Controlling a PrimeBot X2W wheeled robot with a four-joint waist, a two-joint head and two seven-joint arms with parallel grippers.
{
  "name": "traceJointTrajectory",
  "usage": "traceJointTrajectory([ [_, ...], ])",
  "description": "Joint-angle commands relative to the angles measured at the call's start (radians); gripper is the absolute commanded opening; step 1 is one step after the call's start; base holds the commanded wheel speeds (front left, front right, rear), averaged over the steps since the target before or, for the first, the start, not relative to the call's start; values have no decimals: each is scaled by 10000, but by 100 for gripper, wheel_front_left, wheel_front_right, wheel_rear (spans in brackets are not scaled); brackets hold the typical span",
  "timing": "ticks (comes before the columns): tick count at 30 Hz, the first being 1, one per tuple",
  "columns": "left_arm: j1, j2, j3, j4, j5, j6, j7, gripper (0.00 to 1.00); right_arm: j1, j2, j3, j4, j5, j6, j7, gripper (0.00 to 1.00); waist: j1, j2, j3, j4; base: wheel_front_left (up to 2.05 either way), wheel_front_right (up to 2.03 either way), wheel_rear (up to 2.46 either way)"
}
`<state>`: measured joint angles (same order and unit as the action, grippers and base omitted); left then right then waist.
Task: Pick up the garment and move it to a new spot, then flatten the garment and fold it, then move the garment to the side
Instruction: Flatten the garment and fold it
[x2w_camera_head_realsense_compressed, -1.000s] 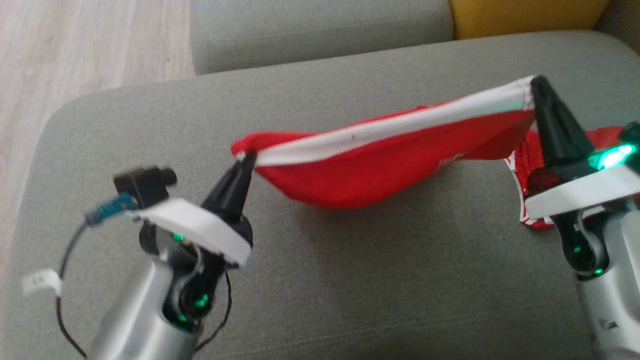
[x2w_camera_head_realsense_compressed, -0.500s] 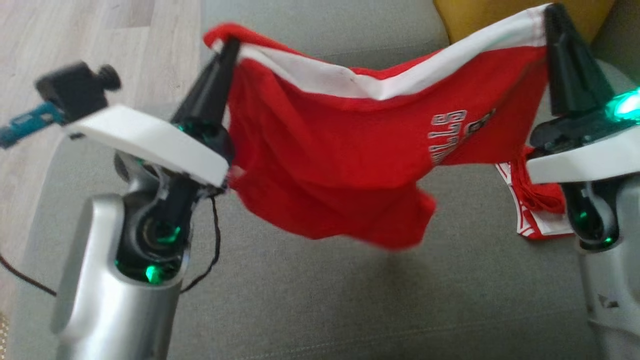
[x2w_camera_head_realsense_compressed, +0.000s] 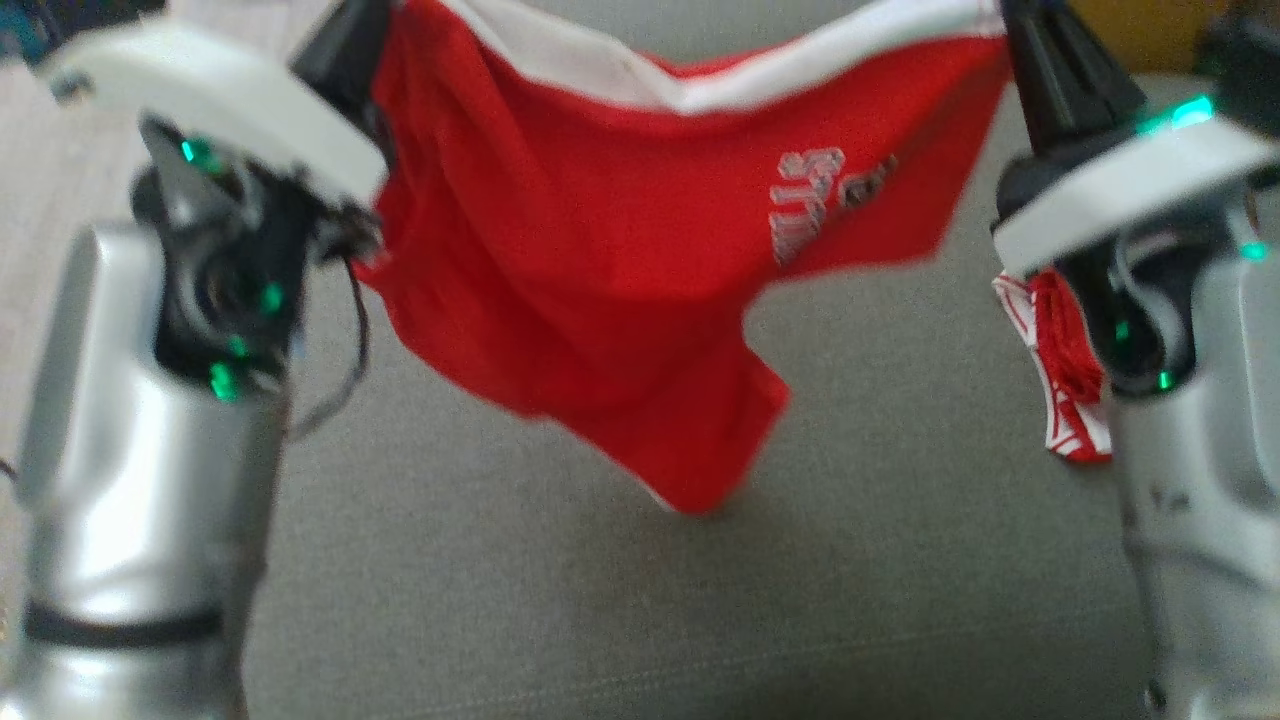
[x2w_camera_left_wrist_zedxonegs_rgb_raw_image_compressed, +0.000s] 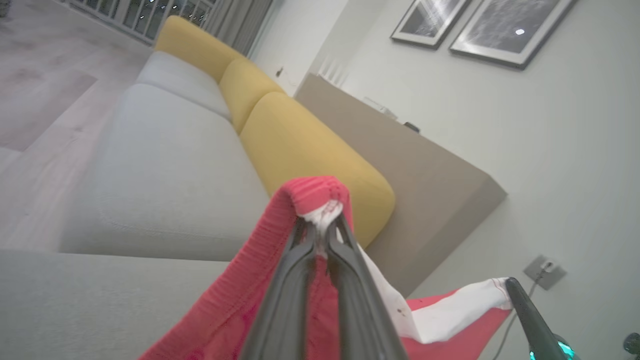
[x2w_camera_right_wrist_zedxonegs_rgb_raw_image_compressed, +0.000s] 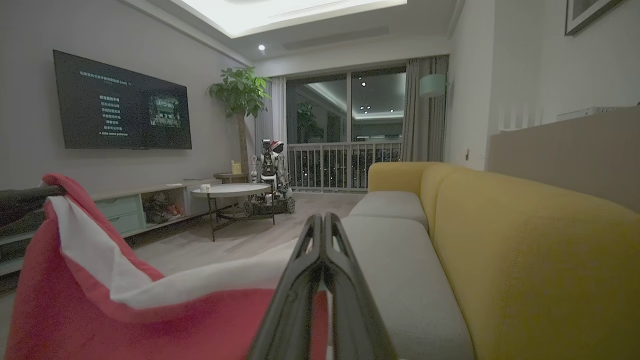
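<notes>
– Above the grey sofa seat (x2w_camera_head_realsense_compressed: 600, 600), what is held, and by what?
– A red garment (x2w_camera_head_realsense_compressed: 600, 270) with a white band is stretched between the left gripper (x2w_camera_left_wrist_zedxonegs_rgb_raw_image_compressed: 320, 229) and the right gripper (x2w_camera_right_wrist_zedxonegs_rgb_raw_image_compressed: 324, 222). Both sets of jaws are clenched on the ends of the band.
– What is changed from a second ago?
– The garment, then sagging low over the cushion, is now raised. Its body hangs free, pale lettering is exposed, and its lowest corner dangles over the seat. Both arms are seen higher and closer, though the camera itself has barely shifted.
– What is seen beside the right arm?
– A second red-and-white cloth (x2w_camera_head_realsense_compressed: 1070, 400) is seen lying on the seat.
</notes>
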<state>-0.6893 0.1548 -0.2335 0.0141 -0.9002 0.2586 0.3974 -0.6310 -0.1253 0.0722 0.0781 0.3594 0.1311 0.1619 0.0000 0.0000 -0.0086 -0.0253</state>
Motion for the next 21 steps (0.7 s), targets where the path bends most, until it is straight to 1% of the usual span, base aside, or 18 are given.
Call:
traceJointTrajectory([
  [1,-1109,424,503,31,115,-40,91,0,-1134,99,118,-51,27,-4,108,0,0,0,778,-110,0,0,0],
  [3,-2146,571,459,870,283,-157,180,0,-2240,50,203,759,21,-4,120,0,0,0,1570,-184,0,0,0],
  [5,-3236,601,428,1759,423,-356,94,0,-3434,27,287,1702,38,-4,-102,0,0,0,2285,-270,0,0,0],
  [7,-4429,622,394,2640,658,-555,-167,0,-4733,54,253,2673,86,-4,-507,0,0,0,2990,-371,0,0,0],
  [8,-5045,630,349,3073,824,-689,-380,0,-5404,-2,287,3135,-82,-4,-825,0,0,0,3314,-412,0,0,0],
  [10,-6257,584,272,3934,1164,-993,-1005,0,-6690,-50,320,3980,-440,-4,-1674,0,0,0,3904,-449,0,0,0],
  [14,-8144,268,349,5599,1625,-1412,-2758,0,-8637,167,-191,5533,-876,-4,-3560,0,0,0,4761,-447,0,0,0],
  [15,-8421,175,375,5986,1674,-1536,-3184,0,-8923,248,-294,5865,-912,-4,-3833,0,0,0,4900,-444,0,0,0],
  [16,-8421,175,375,5986,1674,-1536,-3184,0,-8923,248,-294,5865,-912,-4,-3833,0,0,0,4900,-444,0,0,0],
  [18,-8716,-12,367,6753,1703,-1861,-3850,0,-9159,395,-373,6390,-928,-4,-4121,0,0,0,5106,-415,0,0,0],
  [21,-8656,-281,343,7828,1543,-2422,-4401,0,-8834,581,-156,7108,-765,-4,-4219,0,0,0,5274,-366,0,0,0],
])
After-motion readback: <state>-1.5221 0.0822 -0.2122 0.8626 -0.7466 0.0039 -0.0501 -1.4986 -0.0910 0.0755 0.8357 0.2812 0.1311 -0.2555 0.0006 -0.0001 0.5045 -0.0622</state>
